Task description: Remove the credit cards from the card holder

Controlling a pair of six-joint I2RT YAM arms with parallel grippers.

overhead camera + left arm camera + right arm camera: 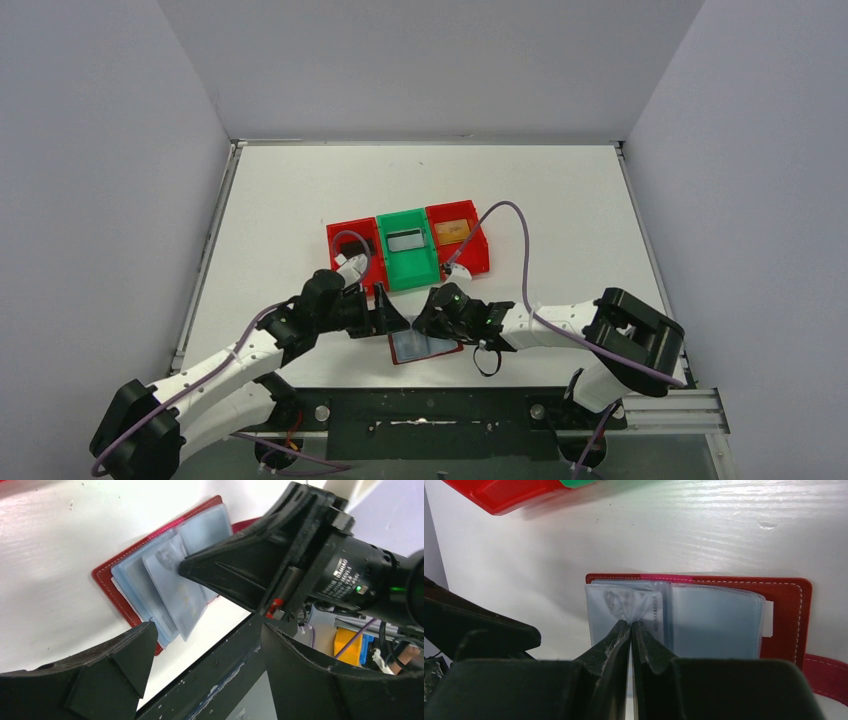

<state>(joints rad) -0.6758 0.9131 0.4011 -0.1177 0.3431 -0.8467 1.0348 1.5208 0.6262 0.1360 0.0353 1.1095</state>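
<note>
The right gripper (630, 625) is clenched: its fingertips are pressed together on the far part of a clear pocket (610, 605), which is lifted and puckered between them. A card (655, 614) with printed digits is seen through that pocket. Whether the card itself is caught, or only the sleeve, cannot be told.

The left gripper (207, 630) is released, its fingers spread wide with nothing held, just beside the left edge of the holder (784, 607) and close to the right gripper's tip. The holder is laid open and flat on the table (300, 200), near the front edge and between the two wrists, with its blue-grey pockets fanned upward and its tab (824, 672) stretched to one side.

Behind it three bins are set in a row. A grey card (407, 240) is seen in the green bin (407, 275) and a tan card (452, 232) in the right red bin (478, 262). Something dark is seen in the left red bin (340, 230), partly behind a cable.

The step in hand is judged to be the extraction of a further card, part-way through the task. The next move is thought to call for the holder to be pinned by the left gripper while the pinch is drawn outward through the pocket's mouth. If only the sleeve is held, a regrip on the card's edge is needed.
</note>
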